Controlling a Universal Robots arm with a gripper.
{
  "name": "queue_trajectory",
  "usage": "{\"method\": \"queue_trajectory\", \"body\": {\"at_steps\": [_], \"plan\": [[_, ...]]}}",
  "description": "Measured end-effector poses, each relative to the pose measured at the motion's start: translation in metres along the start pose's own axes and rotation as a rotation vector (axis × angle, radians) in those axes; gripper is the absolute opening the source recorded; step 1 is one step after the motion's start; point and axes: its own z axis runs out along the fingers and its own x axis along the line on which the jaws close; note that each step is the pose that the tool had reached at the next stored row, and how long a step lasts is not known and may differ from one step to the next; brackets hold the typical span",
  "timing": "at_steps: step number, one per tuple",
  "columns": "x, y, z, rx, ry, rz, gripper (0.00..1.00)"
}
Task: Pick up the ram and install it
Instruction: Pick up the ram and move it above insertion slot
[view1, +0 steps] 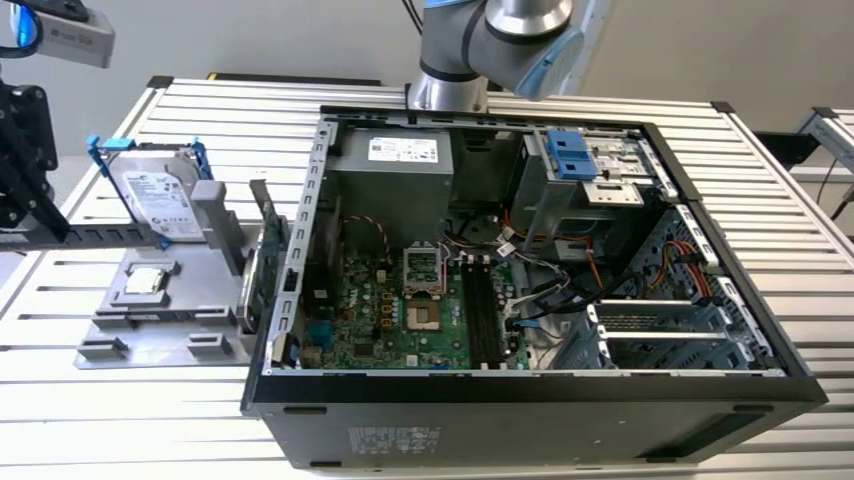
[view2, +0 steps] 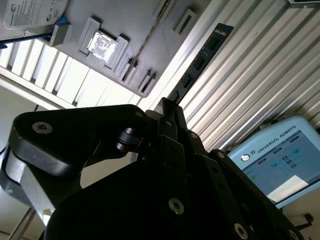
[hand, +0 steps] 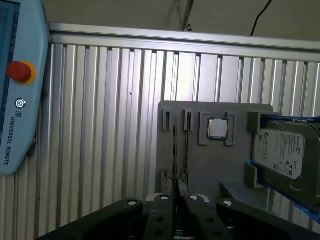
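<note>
At the exterior view's left, we are seeing the gripper (view1: 51, 228) clenching one end of the ram (view1: 127, 236). The stick is reaching toward the exterior view's right, in front of the hard drive (view1: 158, 195) standing on the grey tray (view1: 187, 295). In the second wrist view we are watching the ram (view2: 200, 62) sticking out from between the fingers, dark face showing. Farther right, the open computer case (view1: 534, 420) is sitting well apart from it.
</note>
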Motion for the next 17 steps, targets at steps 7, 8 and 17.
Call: {"method": "queue_trajectory", "body": {"at_steps": [7, 8, 17], "plan": [[0.0002, -0.0037, -0.0004, 0.0000, 0.0000, 0.000, 0.00], [0.0002, -0.0043, -0.0005, -0.0001, 0.0001, 0.000, 0.00], [0.0005, -0.0102, -0.0010, 0.0000, 0.0000, 0.000, 0.00]]}}
